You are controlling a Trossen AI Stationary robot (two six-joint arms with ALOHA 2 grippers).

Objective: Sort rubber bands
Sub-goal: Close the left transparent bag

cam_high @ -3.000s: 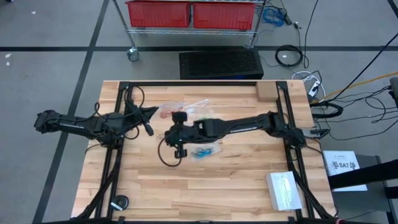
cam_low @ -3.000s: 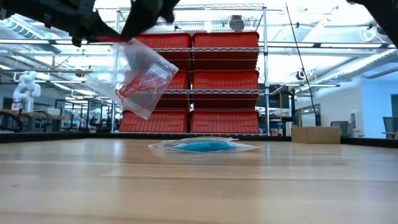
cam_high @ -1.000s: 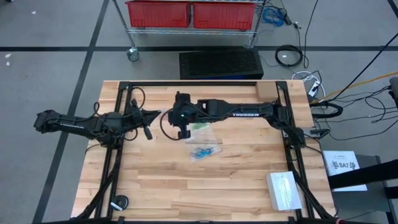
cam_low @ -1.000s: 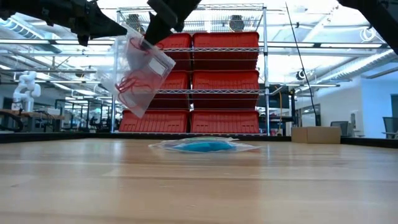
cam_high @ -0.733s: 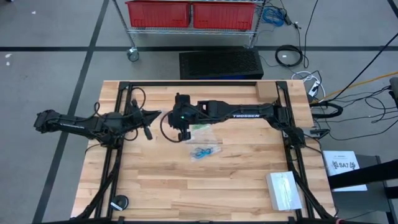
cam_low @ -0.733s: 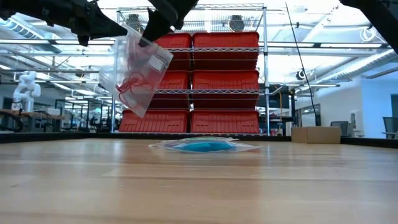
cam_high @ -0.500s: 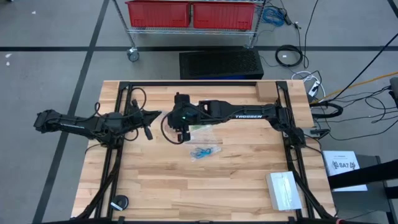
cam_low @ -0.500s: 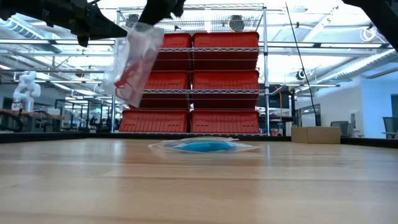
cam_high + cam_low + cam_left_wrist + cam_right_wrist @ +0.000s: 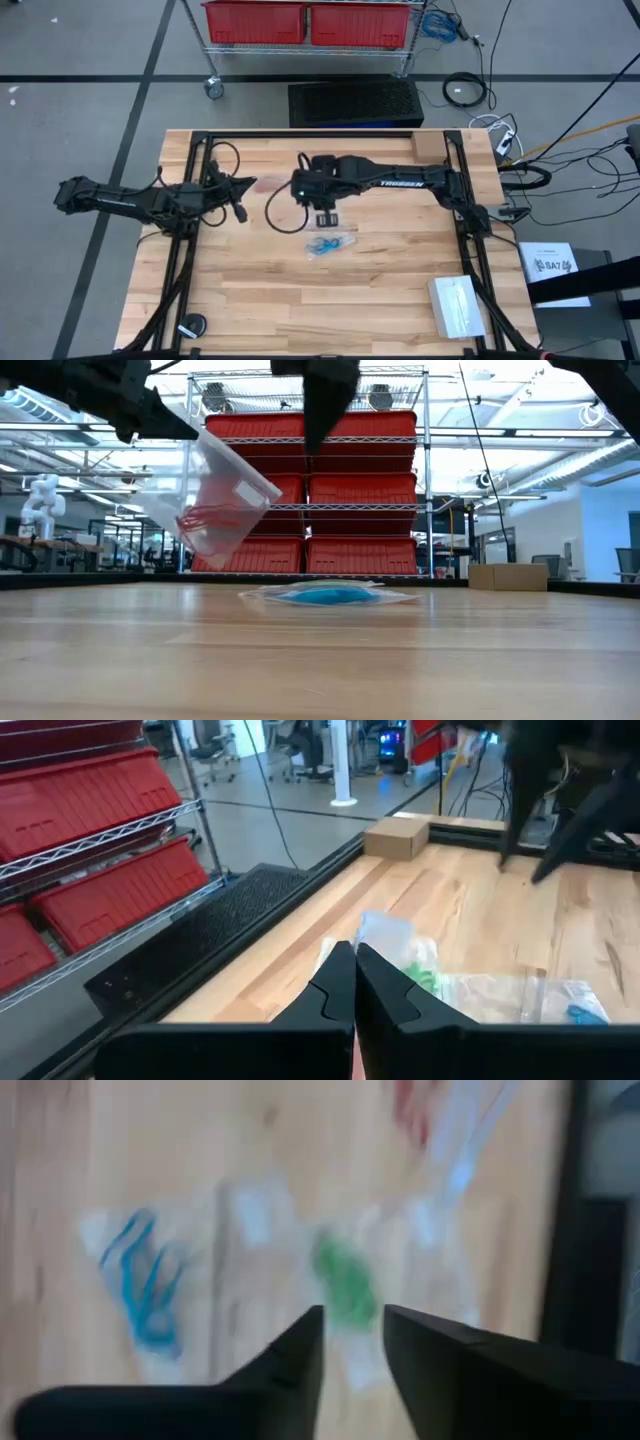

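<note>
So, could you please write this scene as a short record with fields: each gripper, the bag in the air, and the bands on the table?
left gripper: shut on the top edge of the clear bag, held above the table
clear bag: hangs tilted, red rubber bands inside
right gripper: open, empty, above the green rubber bands, apart from the bag
blue rubber bands: on the table, in clear plastic
green rubber bands: on the table, in clear plastic, beside the blue ones
</note>
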